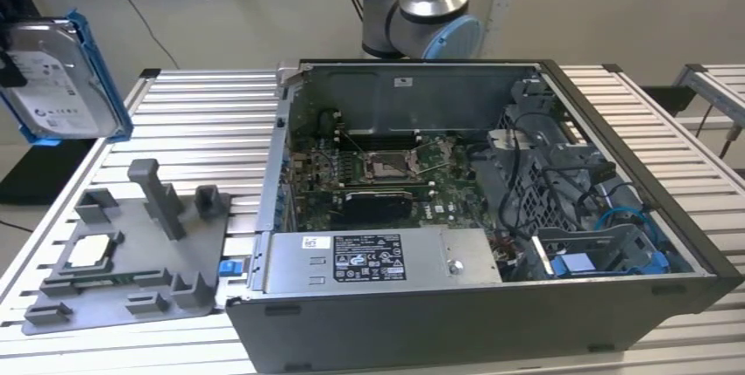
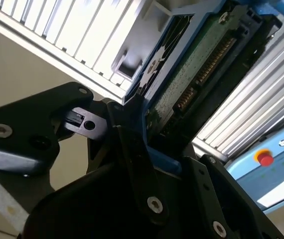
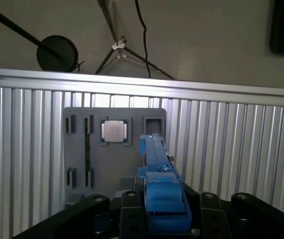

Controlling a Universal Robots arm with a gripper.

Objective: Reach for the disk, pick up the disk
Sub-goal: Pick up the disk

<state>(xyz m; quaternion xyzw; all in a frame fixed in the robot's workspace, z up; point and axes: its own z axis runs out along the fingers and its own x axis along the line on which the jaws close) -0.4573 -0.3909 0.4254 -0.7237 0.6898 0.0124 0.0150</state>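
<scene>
Disk (image 1: 49, 78) is held in the air at the exterior view's far left, on edge, label side turned to that camera, with its blue frame (image 1: 100, 68) clipped around it. Gripper (image 3: 165, 201) is closed narrow on the disk. In both wrist views the black fingers (image 2: 131, 143) are pressed against the blue plastic from either side. The disk's green circuit board (image 2: 197, 74) is exposed in the second wrist view.

Around:
- Grey fixture plate (image 1: 128, 262) is laid on the slatted table (image 1: 209, 122). In the first wrist view it is seen beyond the disk, which is held clear of it.
- Small square silver chip (image 3: 114, 132) is seated in one pocket of the plate.
- Upright posts (image 1: 157, 196) on the plate are the nearest tall things to the disk.
- Open computer case (image 1: 489, 305) is set well apart, toward the exterior view's right. Power-supply box (image 1: 372, 257) and motherboard (image 1: 385, 170) are seen inside it.
- Arm (image 1: 425, 17) is seen behind the case.

Edges and room:
- In the exterior view the disk is placed near the table's left edge, with open air all round it.
- Past the table's far edge, a tripod (image 3: 118, 46) and a round black base (image 3: 57, 54) are seen in the first wrist view.
- A red button (image 2: 265, 158) is seen beyond the slats in the second wrist view.
</scene>
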